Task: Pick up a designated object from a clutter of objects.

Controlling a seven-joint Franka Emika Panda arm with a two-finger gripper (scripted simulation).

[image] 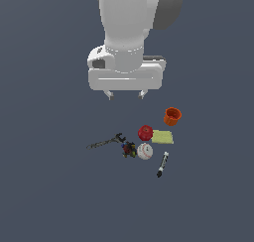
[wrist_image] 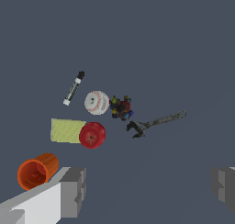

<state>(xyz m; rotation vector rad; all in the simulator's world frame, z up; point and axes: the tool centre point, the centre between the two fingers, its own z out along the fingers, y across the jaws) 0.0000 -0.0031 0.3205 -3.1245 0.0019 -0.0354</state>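
Roundly symmetrical baseball (image: 145,151), no long axis

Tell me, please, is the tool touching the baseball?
Apart: in the exterior view the open tool hangs well above the baseball, floor and the red fruit between.

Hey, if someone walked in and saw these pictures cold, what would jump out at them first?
Probably the big white robot hand, hanging open above a tight cluster of small items on a plain dark grey floor. Next come the bright colours: a shiny red round fruit touching a flat yellow block, and an orange cup standing apart, upright. The white baseball with red stitching sits beside the multicoloured toy.
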